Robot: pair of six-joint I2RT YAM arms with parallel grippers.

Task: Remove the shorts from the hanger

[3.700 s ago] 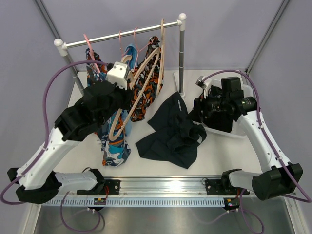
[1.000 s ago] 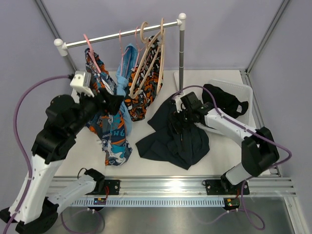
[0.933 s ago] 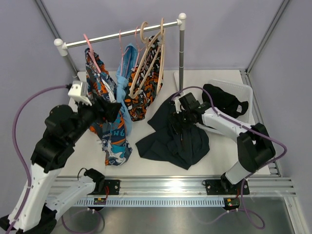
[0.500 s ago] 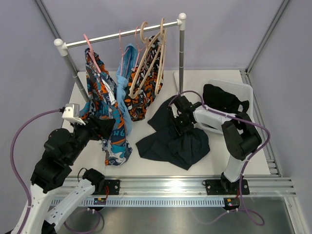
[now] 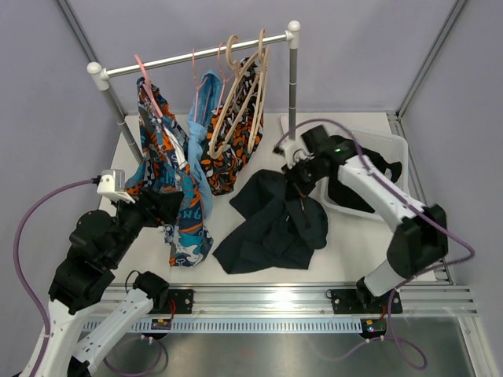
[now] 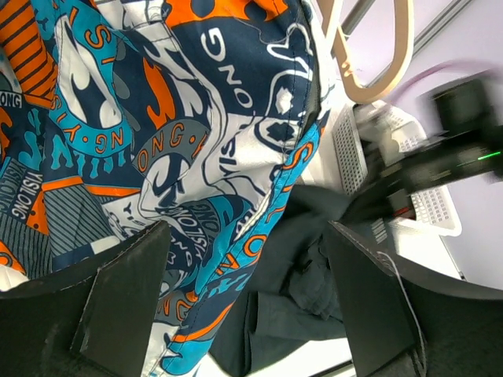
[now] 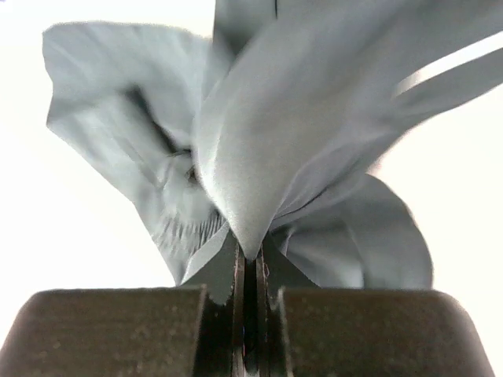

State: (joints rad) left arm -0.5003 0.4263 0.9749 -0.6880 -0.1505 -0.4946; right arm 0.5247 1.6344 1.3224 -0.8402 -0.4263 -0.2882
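Note:
One black pair of shorts [image 5: 271,228] lies crumpled on the table, and my right gripper [image 5: 301,182] is shut on a fold of it, pulling its upper edge up. In the right wrist view the fabric [image 7: 259,149] is pinched between the closed jaws [image 7: 250,255]. An orange, black and white blotched pair [image 5: 228,157] hangs on a pink hanger on the rail. Another black pair [image 5: 351,191] lies in the white basket [image 5: 393,141]. My left gripper [image 5: 165,208] stands open beside the teal-blue-orange garment [image 6: 196,141], holding nothing; its fingers [image 6: 126,306] frame the black shorts [image 6: 314,267].
The rail [image 5: 181,59] rests on two posts, the right one [image 5: 292,86] standing just behind my right gripper. A light blue garment [image 5: 206,94] hangs between the patterned clothes. The teal patterned garment [image 5: 177,212] drapes down to the table.
My right gripper came down, closed on the black shorts and lifted a fold of them up. My left arm drew back from the rack towards the front left, now open.

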